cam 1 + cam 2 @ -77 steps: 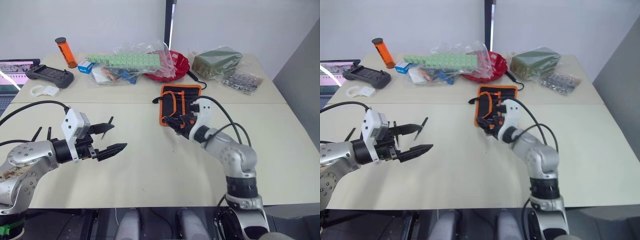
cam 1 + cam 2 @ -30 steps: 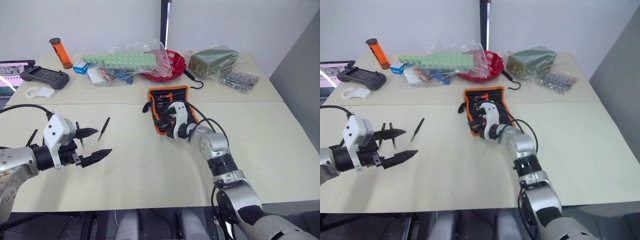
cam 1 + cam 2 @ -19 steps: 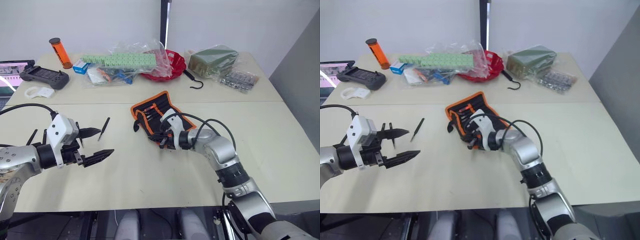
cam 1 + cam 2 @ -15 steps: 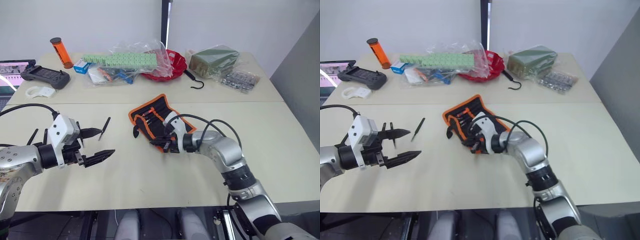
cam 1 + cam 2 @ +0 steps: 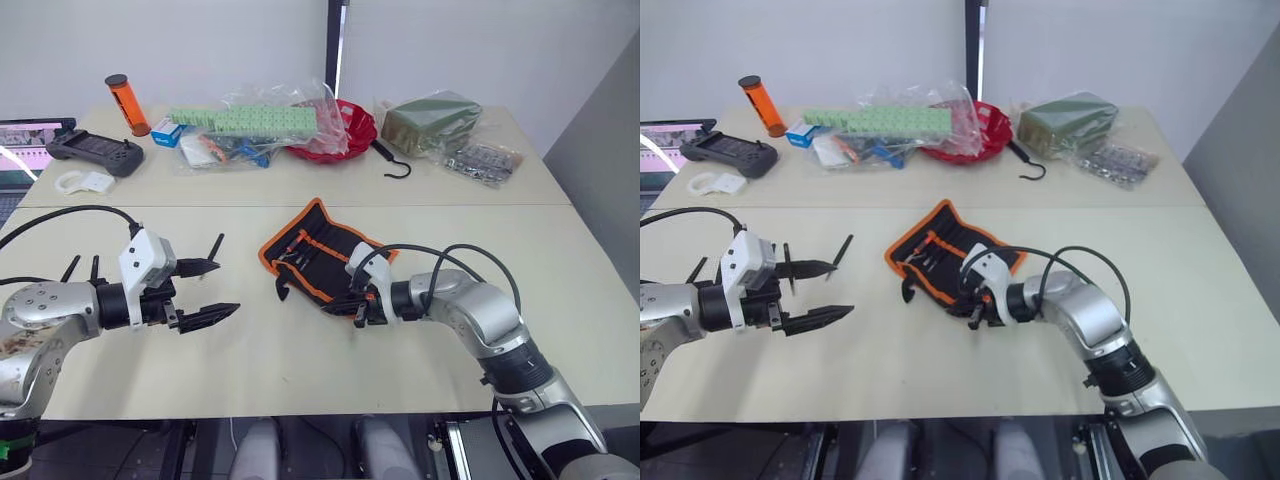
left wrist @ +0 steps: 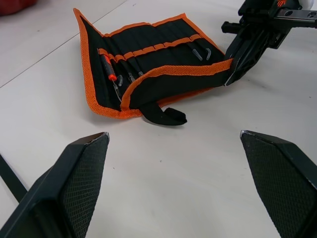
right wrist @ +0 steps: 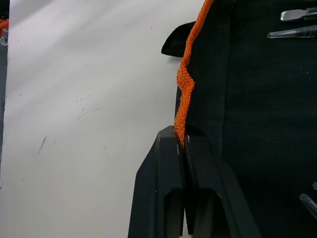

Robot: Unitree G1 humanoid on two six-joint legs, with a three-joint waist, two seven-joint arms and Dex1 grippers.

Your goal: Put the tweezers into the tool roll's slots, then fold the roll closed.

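The tool roll (image 5: 318, 252) lies partly unrolled at mid-table, black with orange piping, and several small tools sit in its slots (image 6: 148, 57). My right gripper (image 5: 358, 307) is shut on the roll's orange edge (image 7: 184, 106) at the corner nearest me. My left gripper (image 5: 226, 288) hangs open just above the table, left of the roll, holding nothing. One of the tweezers (image 5: 213, 247) lies on the table just beyond the left fingers. Two more tweezers (image 5: 71, 268) lie beside the left forearm.
Along the far side of the table are an orange bottle (image 5: 126, 104), a black controller (image 5: 94, 152), a bag of green blocks (image 5: 250, 121), a red bowl (image 5: 350, 131), a black hook (image 5: 396, 166), a green packet (image 5: 432, 121) and a bag of metal parts (image 5: 486, 161).
My right gripper has dragged the roll from near the table seam toward me and turned it, and is now shut on its edge. The left gripper has stayed open in about the same place.
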